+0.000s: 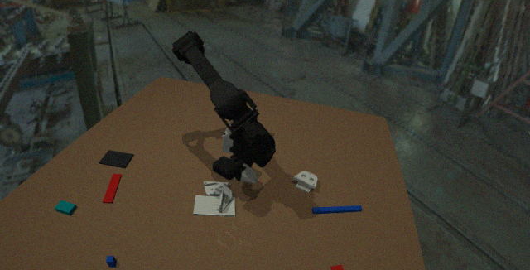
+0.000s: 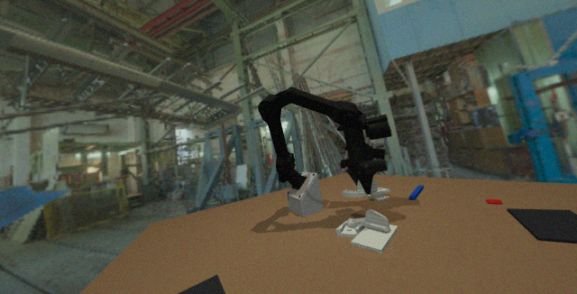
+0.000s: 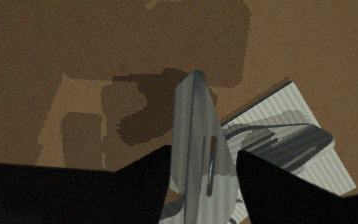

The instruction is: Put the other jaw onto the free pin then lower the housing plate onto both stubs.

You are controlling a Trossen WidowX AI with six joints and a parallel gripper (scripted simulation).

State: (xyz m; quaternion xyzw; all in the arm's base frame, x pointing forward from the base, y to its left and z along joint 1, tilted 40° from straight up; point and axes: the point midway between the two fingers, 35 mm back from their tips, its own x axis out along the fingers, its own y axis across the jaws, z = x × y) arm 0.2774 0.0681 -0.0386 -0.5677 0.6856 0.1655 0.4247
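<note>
My gripper is shut on a grey-white jaw and holds it above the table. In the top view it is just right of and behind the white base. The other jaw sits on the base, its ridged end standing over the ribbed block. The held jaw covers part of the base in the wrist view, and the free pin cannot be made out. The housing plate, white with two holes, lies right of the gripper.
On the table are a blue bar, a red strip, a teal block, a black square and a small blue block. The arm's grey mount stands behind.
</note>
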